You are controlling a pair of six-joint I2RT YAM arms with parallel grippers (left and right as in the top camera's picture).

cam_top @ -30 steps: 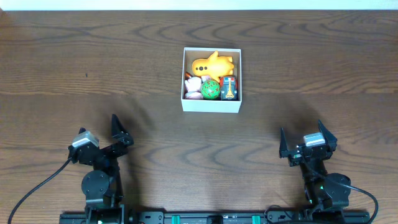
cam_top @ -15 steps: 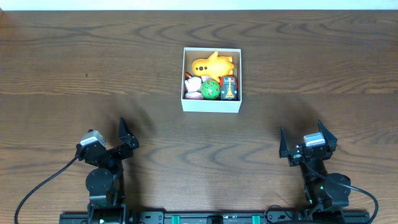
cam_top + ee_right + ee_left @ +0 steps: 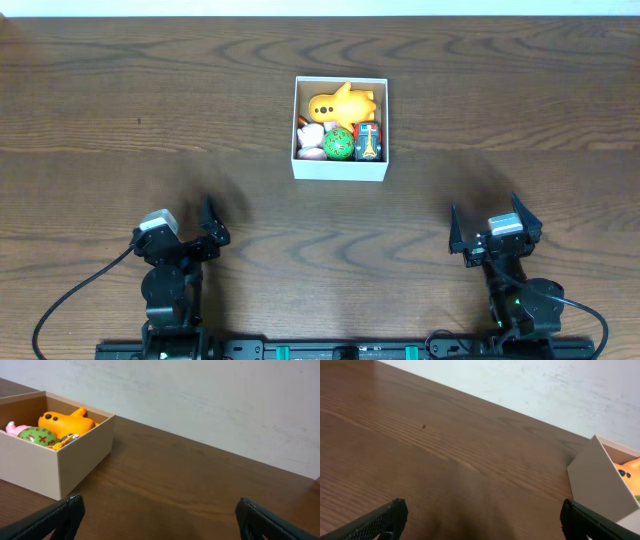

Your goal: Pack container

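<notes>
The container is a white-walled square box at the table's centre back. It holds an orange duck-like toy, a green ball, a pink toy and a small red-and-blue toy. The container also shows in the right wrist view and at the right edge of the left wrist view. My left gripper is open and empty near the front left. My right gripper is open and empty near the front right. Both are far from the container.
The dark wooden table runs to a pale wall at the back. A small dark speck marks the wood in the left wrist view. Cables trail from both grippers at the front edge.
My left arm has shifted to the right and slightly toward the front edge. The right arm and the container have not moved.
</notes>
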